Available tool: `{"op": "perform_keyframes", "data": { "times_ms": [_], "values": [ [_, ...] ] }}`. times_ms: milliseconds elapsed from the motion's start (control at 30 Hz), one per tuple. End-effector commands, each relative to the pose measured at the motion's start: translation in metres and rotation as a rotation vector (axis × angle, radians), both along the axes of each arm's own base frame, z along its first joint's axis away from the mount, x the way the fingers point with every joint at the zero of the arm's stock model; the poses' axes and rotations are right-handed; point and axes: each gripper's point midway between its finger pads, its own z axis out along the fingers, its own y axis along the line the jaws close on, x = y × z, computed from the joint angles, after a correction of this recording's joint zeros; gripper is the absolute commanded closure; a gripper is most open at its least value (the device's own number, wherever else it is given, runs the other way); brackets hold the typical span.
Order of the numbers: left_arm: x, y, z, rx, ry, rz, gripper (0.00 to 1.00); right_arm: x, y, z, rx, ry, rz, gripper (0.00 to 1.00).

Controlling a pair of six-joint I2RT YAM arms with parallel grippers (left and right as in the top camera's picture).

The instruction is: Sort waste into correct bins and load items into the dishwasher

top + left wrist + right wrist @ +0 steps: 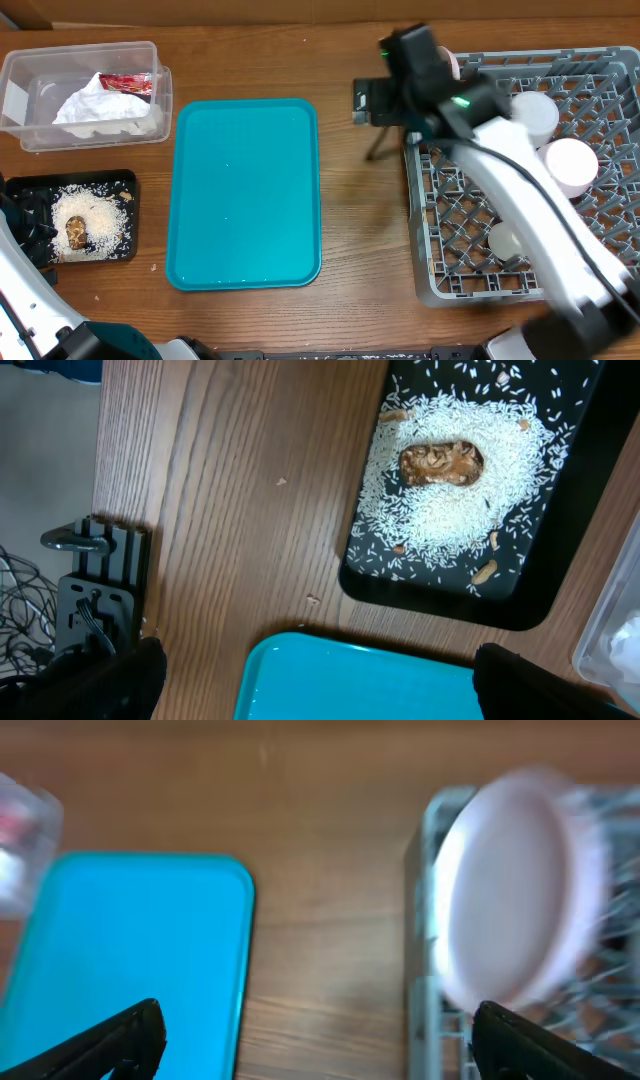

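Wood-grain brown tabletop (360,250) carries everything. Past its edge, in the left wrist view, a black clamp bracket (95,575) sits against the side, with loose cables (20,625) over a pale floor.

A teal tray (247,195) lies at the middle of the tabletop. At the far left corner sits the clear tub (20,75), holding the crumpled white napkin (105,112) with the red wrapper (128,83) just beside it. Along the left edge, nearer the front, the black tray (25,195) holds a spread of white rice (100,215) with a brown lump (76,232) in it. The grey dish rack (450,225) takes up the right side. A pink plate (520,890) stands on edge just inside the rack wall that faces the teal tray, and pale round dishes (570,165) sit among the pegs.

The left gripper (320,665) has its fingers spread wide and holds nothing. In its own view the teal tray's corner shows between the fingertips, and the black tray with its rice lies farther ahead, apart from them.

The right gripper (315,1025) is likewise spread wide and holds nothing, over the strip of wood between the teal tray and the dish rack. The pink plate, blurred, lies beyond one finger and the teal tray beyond the other, neither touched.
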Motion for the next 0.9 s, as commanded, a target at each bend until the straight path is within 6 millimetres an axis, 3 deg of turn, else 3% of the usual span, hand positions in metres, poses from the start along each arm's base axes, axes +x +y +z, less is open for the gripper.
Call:
{"op": "perform_keyframes", "data": {
  "times_ms": [0, 167, 667, 867],
  "values": [
    [-0.001, 0.000, -0.001, -0.002, 0.005, 0.019, 0.00, -0.016, -0.037, 0.021, -0.026, -0.069, -0.046, 0.00],
    [-0.001, 0.000, -0.002, -0.002, 0.005, 0.019, 0.00, -0.037, -0.071, 0.004, 0.029, -0.109, -0.094, 0.00],
    [-0.001, 0.000, -0.001, -0.002, 0.005, 0.019, 0.00, -0.115, -0.111, -0.044, 0.202, -0.490, -0.119, 0.00],
    [-0.001, 0.000, -0.001, -0.002, 0.005, 0.019, 0.00, -0.136, -0.128, -0.063, 0.230, -0.609, -0.158, 0.00]
  ]
}}
